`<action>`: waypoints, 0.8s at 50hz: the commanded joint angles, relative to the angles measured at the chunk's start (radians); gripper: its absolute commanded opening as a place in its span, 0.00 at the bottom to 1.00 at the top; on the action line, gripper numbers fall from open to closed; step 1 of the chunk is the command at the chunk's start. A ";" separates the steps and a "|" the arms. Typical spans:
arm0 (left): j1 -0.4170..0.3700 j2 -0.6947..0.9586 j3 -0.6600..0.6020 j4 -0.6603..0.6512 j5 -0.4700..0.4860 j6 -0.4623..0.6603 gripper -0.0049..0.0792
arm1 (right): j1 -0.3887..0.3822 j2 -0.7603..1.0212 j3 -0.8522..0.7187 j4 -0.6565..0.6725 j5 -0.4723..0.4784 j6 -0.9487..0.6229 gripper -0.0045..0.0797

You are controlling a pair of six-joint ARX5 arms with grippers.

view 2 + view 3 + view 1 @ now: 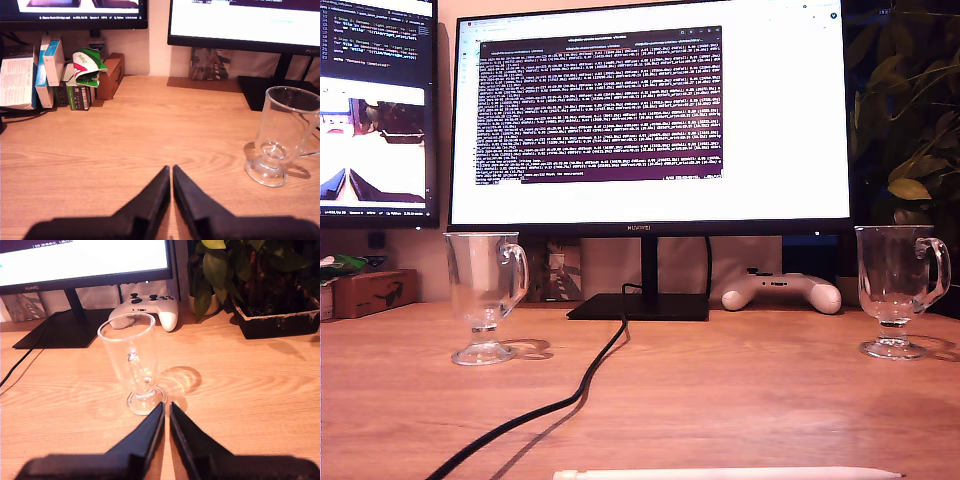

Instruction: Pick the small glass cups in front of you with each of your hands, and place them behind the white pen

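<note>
Two small glass cups are standing upright on the wooden desk (740,390), well apart. One cup (485,295) is sitting toward the exterior view's left, the other cup (898,290) toward that view's right, each with its looped handle showing at its side. The white pen (730,473) is lying flat along the bottom edge of the exterior view, nearer the camera than both cups.

My first gripper (171,172) is hovering low over bare wood with its jaws pressed together and nothing between them; the first cup is standing apart from it, off to one side. My second gripper (167,407) is likewise pinched closed and empty, its tips sitting just beside the foot of the second cup.

A black cable (570,395) is trailing across the desk between the cups, from the monitor stand (640,305) toward the pen's end. A white game controller (782,292) is resting behind, near the second cup. A large lit monitor (650,115) is filling the background. Boxes (35,75) are crowding the desk's back edge near the first cup, and a potted plant (250,275) is standing beyond the controller.
</note>
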 commanded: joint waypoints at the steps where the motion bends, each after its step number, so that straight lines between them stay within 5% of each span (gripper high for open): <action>1: 0.064 0.022 -0.032 0.000 0.005 0.082 0.04 | 0.004 -0.006 -0.004 0.008 0.000 -0.003 0.05; 29: 0.064 0.022 -0.032 0.016 0.011 0.073 0.04 | 0.004 -0.006 -0.004 0.009 -0.001 0.004 0.05; 40: 0.061 0.022 -0.032 0.164 0.163 -0.149 0.04 | 0.005 -0.006 -0.004 0.118 -0.020 0.185 0.05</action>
